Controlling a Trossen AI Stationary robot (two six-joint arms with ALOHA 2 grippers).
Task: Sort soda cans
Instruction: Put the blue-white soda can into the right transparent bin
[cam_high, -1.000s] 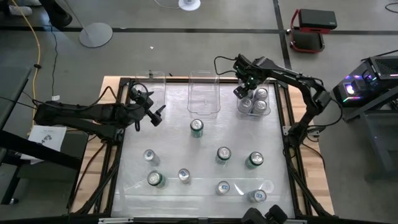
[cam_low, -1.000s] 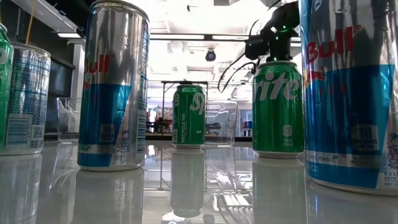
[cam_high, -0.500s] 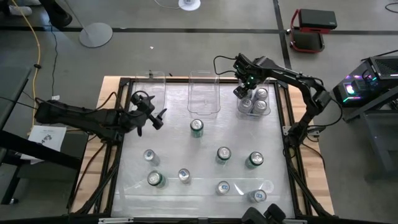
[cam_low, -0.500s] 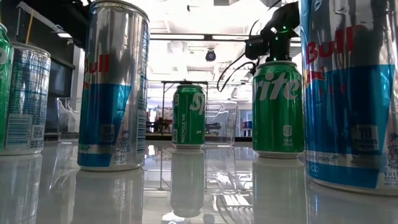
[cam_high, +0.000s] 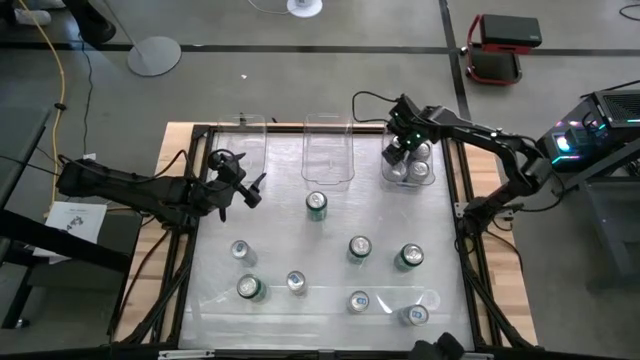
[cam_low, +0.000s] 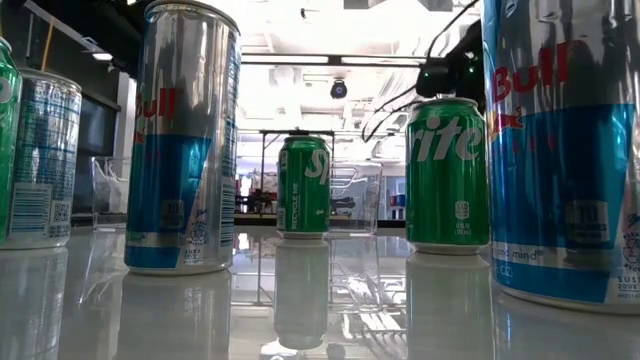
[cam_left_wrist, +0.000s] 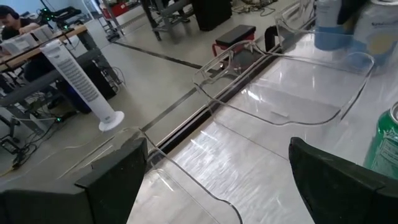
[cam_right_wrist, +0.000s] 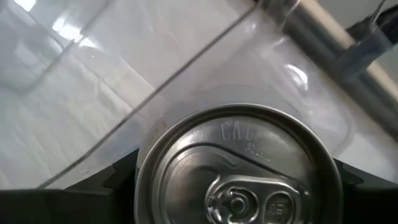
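Note:
Several soda cans stand upright on the white table: green ones (cam_high: 316, 204) (cam_high: 360, 247) (cam_high: 408, 257) (cam_high: 250, 288), and silver or silver-and-blue ones (cam_high: 240, 250) (cam_high: 296, 282) (cam_high: 359, 300) (cam_high: 414, 315). More cans (cam_high: 419, 170) stand in the clear right bin (cam_high: 432, 180). My right gripper (cam_high: 400, 152) is over that bin, shut on a silver-topped can (cam_right_wrist: 239, 168). My left gripper (cam_high: 252, 188) hovers open near the table's left edge, beside the empty left bin (cam_high: 245, 140), touching nothing. My right gripper holds the soda can by its upper body, just under the rim (cam_right_wrist: 144, 180). It is pinched between the two fingers (cam_right_wrist: 121, 177), which come from above and point down. The can is upright inside the right bin; its base is hidden, so I cannot tell whether it stands on the bin's floor.
Three clear plastic bins line the far edge; the middle bin (cam_high: 328, 150) and the left one hold nothing. The dark table frame (cam_high: 462, 210) runs along both sides. In the low view, tall cans (cam_low: 185, 140) (cam_low: 447, 175) stand close to the near edge.
My right gripper has turned a little and dipped slightly, staying over the right bin. My left gripper has drifted a little toward the near edge.

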